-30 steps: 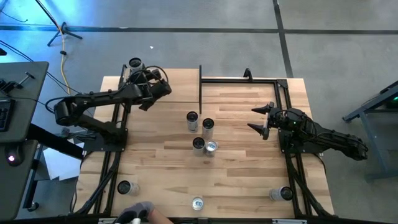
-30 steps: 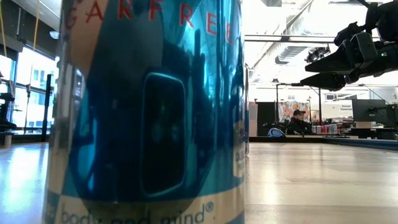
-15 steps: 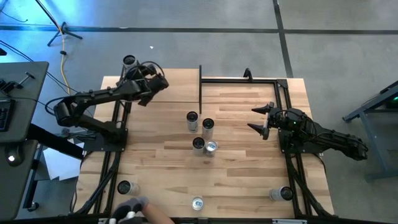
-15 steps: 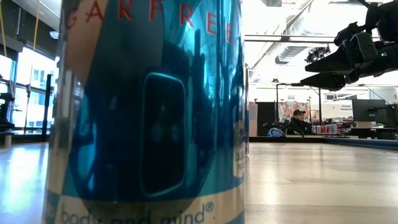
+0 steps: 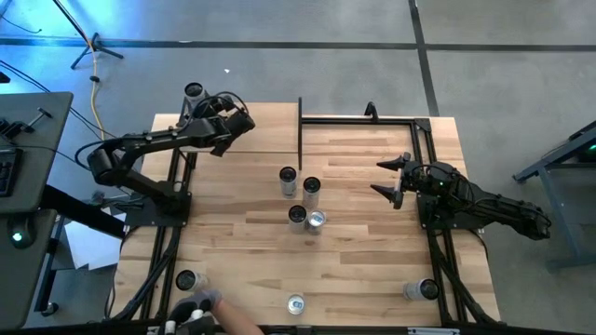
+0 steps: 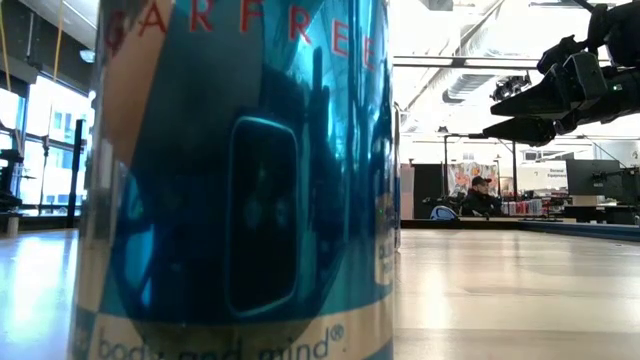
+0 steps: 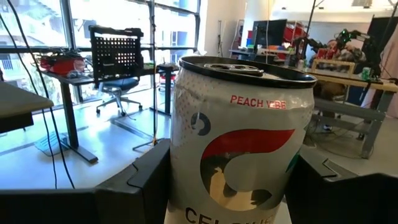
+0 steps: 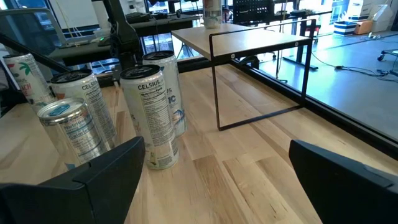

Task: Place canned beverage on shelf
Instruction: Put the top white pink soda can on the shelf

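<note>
My left gripper [image 5: 197,102], at the table's [image 5: 372,270] far-left corner, pinches an upright white can [image 7: 242,143] by its sides, over the pale shelf [image 5: 256,130] board's far-left edge. My right gripper [image 5: 389,179] hovers at the right with jaws spread and empty. Four cans [image 5: 303,200] stand clustered mid-table. A blue can [image 6: 240,180] stands at the near edge.

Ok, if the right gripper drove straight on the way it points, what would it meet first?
Probably the nearest can of the middle cluster, which the open right gripper points towards. In its wrist view the cans sit slightly off centre, so perhaps only one finger would clip it.
</note>
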Controlling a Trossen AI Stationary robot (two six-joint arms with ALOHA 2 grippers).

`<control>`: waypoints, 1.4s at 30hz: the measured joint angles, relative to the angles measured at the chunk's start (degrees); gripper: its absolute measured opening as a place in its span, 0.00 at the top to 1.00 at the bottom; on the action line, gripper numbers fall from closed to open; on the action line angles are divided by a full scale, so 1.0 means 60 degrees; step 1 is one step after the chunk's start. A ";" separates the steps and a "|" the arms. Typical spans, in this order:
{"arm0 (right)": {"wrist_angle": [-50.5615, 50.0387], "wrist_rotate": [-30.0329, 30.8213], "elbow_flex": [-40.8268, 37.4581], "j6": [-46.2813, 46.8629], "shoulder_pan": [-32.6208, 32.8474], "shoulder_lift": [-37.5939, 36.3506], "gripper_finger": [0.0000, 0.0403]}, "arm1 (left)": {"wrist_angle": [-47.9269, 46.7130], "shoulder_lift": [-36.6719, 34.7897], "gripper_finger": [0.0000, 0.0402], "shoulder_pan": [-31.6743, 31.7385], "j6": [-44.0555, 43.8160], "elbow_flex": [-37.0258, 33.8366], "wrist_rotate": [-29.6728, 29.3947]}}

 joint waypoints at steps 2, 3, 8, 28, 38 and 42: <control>0.0000 -0.0001 0.0000 0.0002 0.0004 0.0000 0.04 | 0.0011 0.0000 0.50 -0.0004 -0.0066 0.0000 0.0023; 0.0000 0.0002 0.0000 -0.0002 0.0004 0.0000 0.04 | 0.0015 -0.0004 0.50 -0.0003 -0.0073 0.0000 0.0024; 0.0000 0.0002 0.0000 -0.0002 0.0000 0.0000 0.04 | 0.0103 -0.0131 0.49 0.0090 -0.0067 0.0000 0.0191; 0.0000 -0.0002 0.0000 0.0001 0.0004 0.0002 0.04 | 0.0240 -0.0134 0.38 0.0415 -0.0047 0.0000 0.0198; 0.0000 -0.0001 0.0000 -0.0001 0.0001 0.0004 0.04 | 0.0496 -0.0134 0.38 0.0415 0.0614 0.0000 0.0163; 0.0000 0.0001 0.0000 -0.0002 0.0003 0.0000 0.04 | 0.0495 -0.0134 0.38 0.0415 0.0612 0.0000 0.0162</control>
